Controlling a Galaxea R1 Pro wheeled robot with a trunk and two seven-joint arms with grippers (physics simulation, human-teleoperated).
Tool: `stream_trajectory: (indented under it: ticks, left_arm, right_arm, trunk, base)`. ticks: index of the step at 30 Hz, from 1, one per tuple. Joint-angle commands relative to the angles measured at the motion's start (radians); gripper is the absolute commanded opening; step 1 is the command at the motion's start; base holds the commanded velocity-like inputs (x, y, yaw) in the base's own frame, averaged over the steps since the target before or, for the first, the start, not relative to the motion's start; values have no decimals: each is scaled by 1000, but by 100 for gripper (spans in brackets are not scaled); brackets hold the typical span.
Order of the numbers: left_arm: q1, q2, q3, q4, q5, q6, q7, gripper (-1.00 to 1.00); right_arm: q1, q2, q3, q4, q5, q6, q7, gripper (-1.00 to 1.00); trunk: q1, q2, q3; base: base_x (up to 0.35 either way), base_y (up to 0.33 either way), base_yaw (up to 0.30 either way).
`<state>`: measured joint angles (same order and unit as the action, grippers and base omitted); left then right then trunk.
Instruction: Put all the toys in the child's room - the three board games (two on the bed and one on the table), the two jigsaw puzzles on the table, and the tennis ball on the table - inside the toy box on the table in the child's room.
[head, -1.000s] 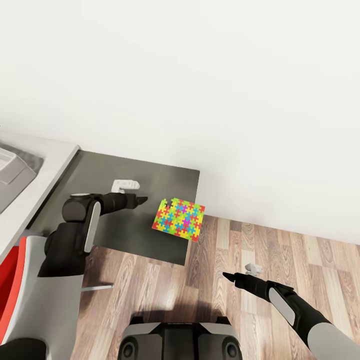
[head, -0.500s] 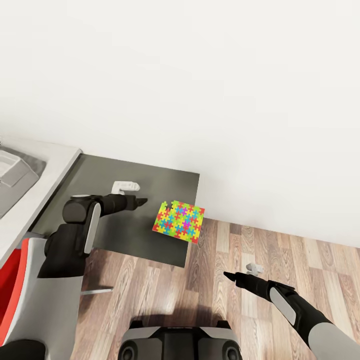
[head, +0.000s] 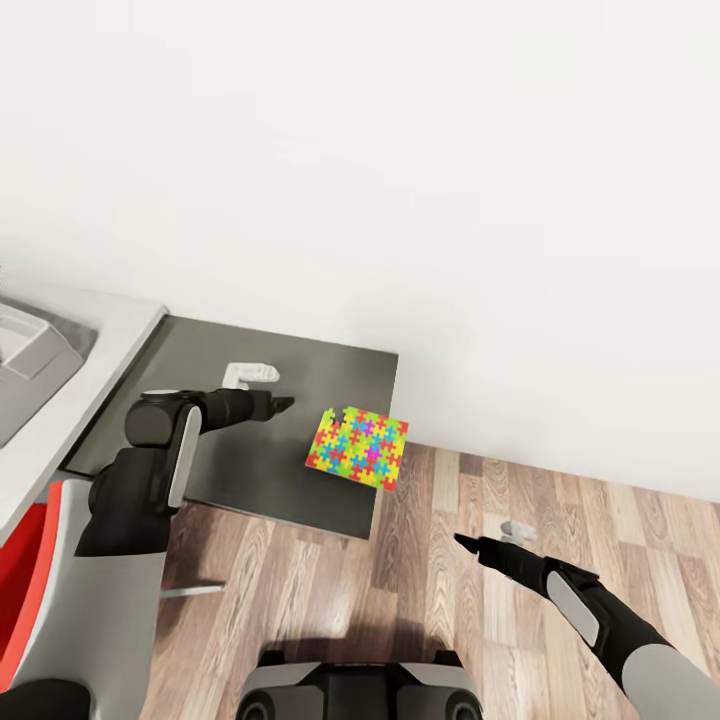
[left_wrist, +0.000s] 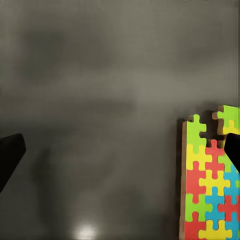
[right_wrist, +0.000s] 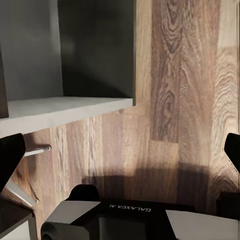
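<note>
- Right gripper (head: 490, 543) hung low over the wood floor (head: 300, 580), near the robot's base, well apart from the puzzle; jaws spread open, empty.
- Left gripper (head: 270, 388) hovered over the dark cabinet top (head: 250, 470), jaws parted wide, holding nothing.
- Jigsaw puzzle (head: 358, 447) lay flat at the cabinet's floor-side corner, just beyond the left gripper's tips; left arm nearer.
- Toy box (head: 25, 350) sat far left on the table (head: 90, 370).

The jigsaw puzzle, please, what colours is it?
Yellow, green, red, blue and pink pieces; the left wrist view shows it best.
</note>
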<state>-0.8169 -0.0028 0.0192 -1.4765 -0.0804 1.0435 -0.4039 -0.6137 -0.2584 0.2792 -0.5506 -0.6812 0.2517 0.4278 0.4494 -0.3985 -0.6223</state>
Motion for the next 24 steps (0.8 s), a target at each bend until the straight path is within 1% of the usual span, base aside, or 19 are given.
stream_trajectory:
  ticks: [1,5,10,13,18,21,24]
  left_arm:
    - [-1,0,1,-1,-9,4,-9,100]
    - [-1,0,2,-1,-9,4,-9,100]
    - [-1,0,2,-1,-8,4,-9,100]
    - [-1,0,5,-2,-7,4,-10,100]
    - [-1,1,11,-2,-2,4,-15,100]
    - [-1,1,14,-2,2,4,-17,100]
    - [-1,1,16,-2,4,4,-19,100]
  right_arm:
    - [0,-4,4,-1,-10,4,0,100]
    - [0,-14,-1,0,-12,3,8,100]
    - [-1,-20,-18,0,-12,2,45,100]
    - [0,-21,-34,0,-13,2,82,100]
    - [-1,-23,-48,0,-13,3,120,100]
    - [-1,-27,-52,-1,-13,7,151,100]
    - [-1,-36,-55,-1,-14,21,194,100]
  trunk:
    - [1,-2,0]
    - [1,-2,7]
    - [1,-2,15]
    - [1,-2,20]
    - [1,-2,29]
    - [1,-2,34]
    - [1,-2,39]
  base:
    - [0,0,0]
    - [0,0,0]
    - [0,0,0]
    - [0,0,0]
    - [0,0,0]
    - [0,0,0]
    - [0,0,0]
